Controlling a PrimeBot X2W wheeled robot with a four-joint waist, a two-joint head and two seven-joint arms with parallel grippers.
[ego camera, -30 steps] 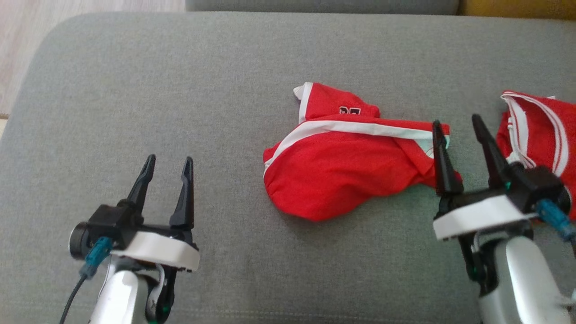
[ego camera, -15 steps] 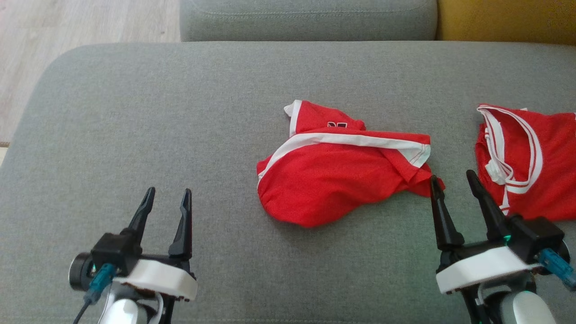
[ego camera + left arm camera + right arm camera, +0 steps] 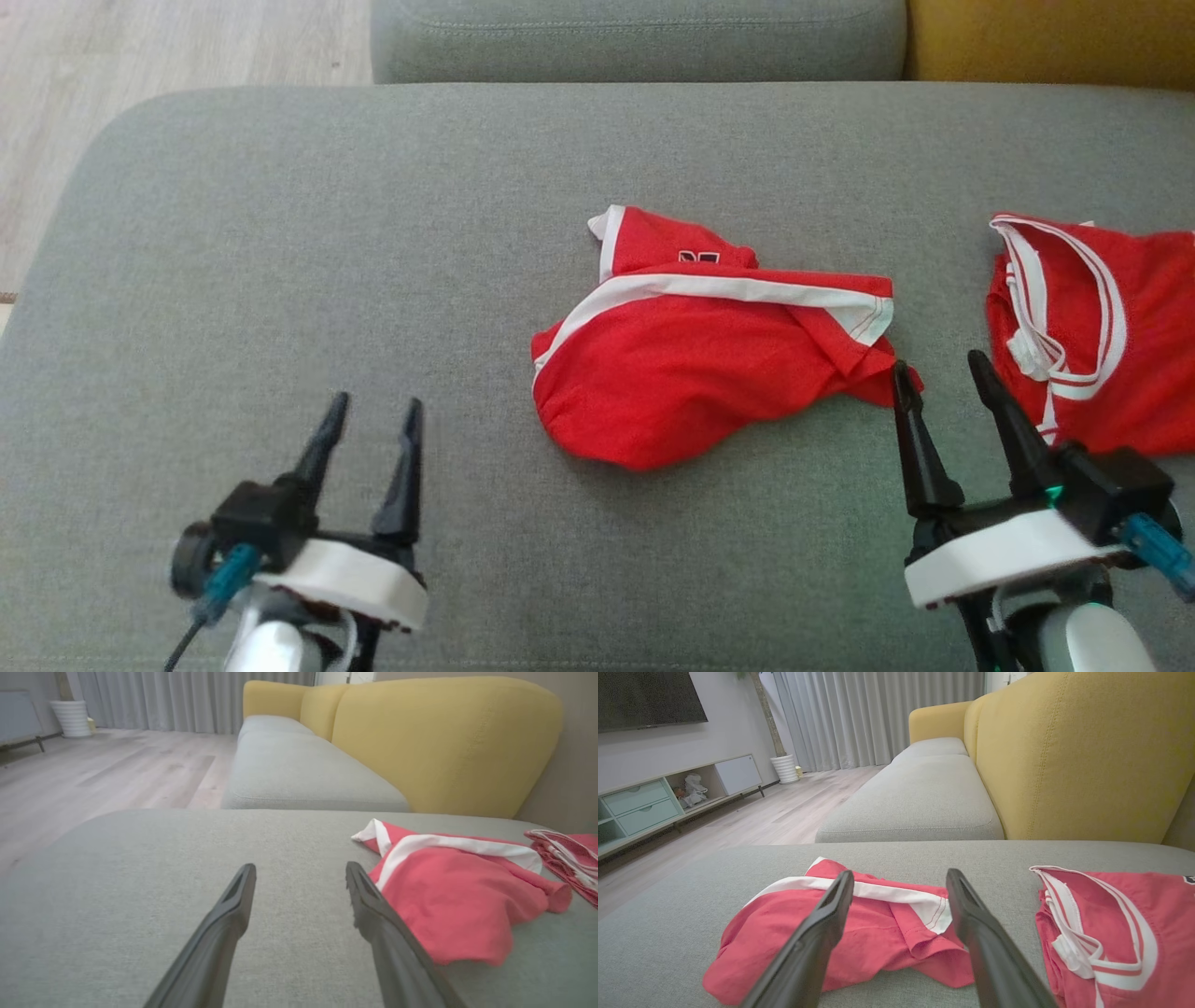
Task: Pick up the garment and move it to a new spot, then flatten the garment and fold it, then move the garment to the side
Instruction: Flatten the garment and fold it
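My right claw (image 3: 938, 362), spread wide and empty, hovered just beside the right corner of the crumpled red garment (image 3: 691, 373). My left claw (image 3: 377, 399), equally spread, sat well left of it. That garment lay on the grey sofa cushion (image 3: 280, 233). Reaching right of it risked grabbing the second red garment (image 3: 1111, 355).

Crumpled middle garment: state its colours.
The crumpled fabric garment is red with white bands; head view shows best.
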